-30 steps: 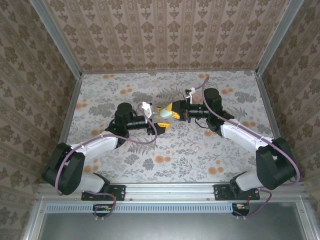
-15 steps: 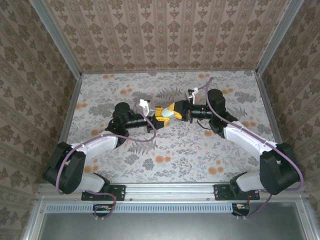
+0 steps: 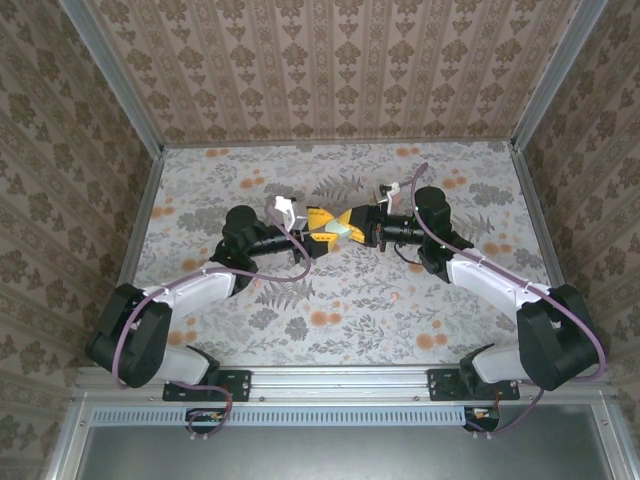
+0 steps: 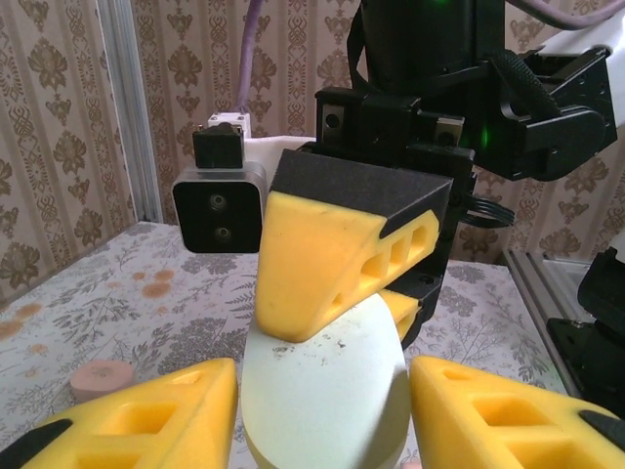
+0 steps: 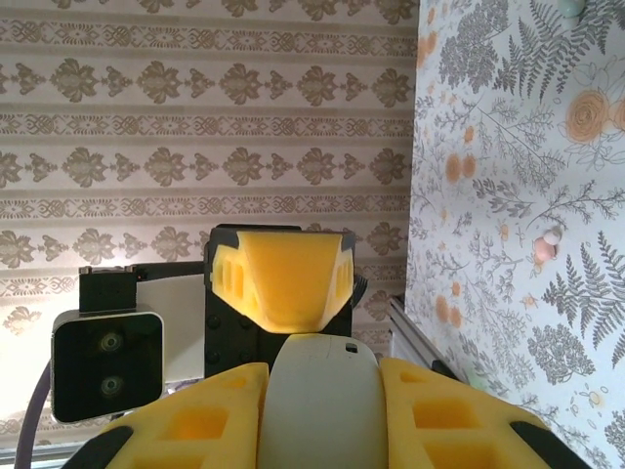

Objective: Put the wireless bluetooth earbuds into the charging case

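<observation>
A tiny pale pink plastic earbud (image 5: 543,252) lies on the floral-printed table (image 3: 200,200), well apart from the pale mint-white rounded plastic charging case (image 4: 327,391), which the right gripper (image 5: 319,405) pinches above mid-table. The left gripper (image 3: 322,230) is level with the case and now straddles its other end. Whether it presses cannot be told. This looks like steadying or opening the case, so no bud is inserted yet.

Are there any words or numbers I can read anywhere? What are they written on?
None: no words, numbers or logos can be read.
The charging case is plain and pale, with only tiny dark specks.
The yellow fingers are blank.
The wallpaper and the table show only ornaments and flowers.
</observation>
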Available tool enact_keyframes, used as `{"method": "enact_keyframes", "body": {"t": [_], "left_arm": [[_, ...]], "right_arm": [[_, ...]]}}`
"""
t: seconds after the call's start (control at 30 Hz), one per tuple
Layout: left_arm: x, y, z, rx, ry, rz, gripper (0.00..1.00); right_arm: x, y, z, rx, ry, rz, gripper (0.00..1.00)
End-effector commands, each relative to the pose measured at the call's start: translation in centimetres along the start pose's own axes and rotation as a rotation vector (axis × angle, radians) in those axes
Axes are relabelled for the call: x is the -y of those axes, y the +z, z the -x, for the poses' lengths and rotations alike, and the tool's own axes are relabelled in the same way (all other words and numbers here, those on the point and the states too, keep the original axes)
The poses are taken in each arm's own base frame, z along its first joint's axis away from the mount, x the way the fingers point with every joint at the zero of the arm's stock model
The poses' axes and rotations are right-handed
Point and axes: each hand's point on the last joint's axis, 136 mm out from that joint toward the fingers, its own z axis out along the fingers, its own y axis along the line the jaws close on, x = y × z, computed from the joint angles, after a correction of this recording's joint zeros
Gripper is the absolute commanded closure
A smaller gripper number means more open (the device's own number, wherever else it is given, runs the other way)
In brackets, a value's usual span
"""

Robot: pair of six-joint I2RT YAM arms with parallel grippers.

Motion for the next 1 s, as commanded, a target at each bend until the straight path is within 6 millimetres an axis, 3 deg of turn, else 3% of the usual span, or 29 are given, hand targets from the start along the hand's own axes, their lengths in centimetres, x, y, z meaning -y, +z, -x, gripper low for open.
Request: {"method": "enact_keyframes", "body": {"t": [0.0,0.1,0.3,0.73,0.8,0.9,0.97], "left_arm": [[-0.17,0.11,0.01,0.009,-0.002,-0.002,0.42],[-0.31,0.23,-0.57,-0.002,-0.022,-0.004,0.35],[-0.42,0.46,-0.86,0.005,-0.048,-0.015,0.34],[-0.47,0.60,-0.08,0.045,-0.054,-0.037,0.59],[-0.51,0.49,-0.09,0.042,-0.054,-0.034,0.65],[-0.60,0.24,-0.04,0.026,-0.054,-0.034,0.71],[-0.76,-0.12,0.04,0.007,-0.063,-0.033,0.73]], "right_arm": [[-1.13,-0.05,0.37,0.034,-0.011,0.043,0.80],[-1.42,-0.17,0.44,0.043,-0.010,0.053,0.80],[-2.03,-0.27,0.33,0.043,-0.015,0.068,0.80],[-1.67,0.18,-0.16,0.028,0.000,0.066,0.79],[-1.95,0.09,-0.27,0.025,-0.009,0.068,0.72],[-1.80,-0.24,-0.40,0.027,-0.042,0.036,0.48],[-1.97,-0.74,-0.53,0.030,-0.087,0.001,0.37]]}}
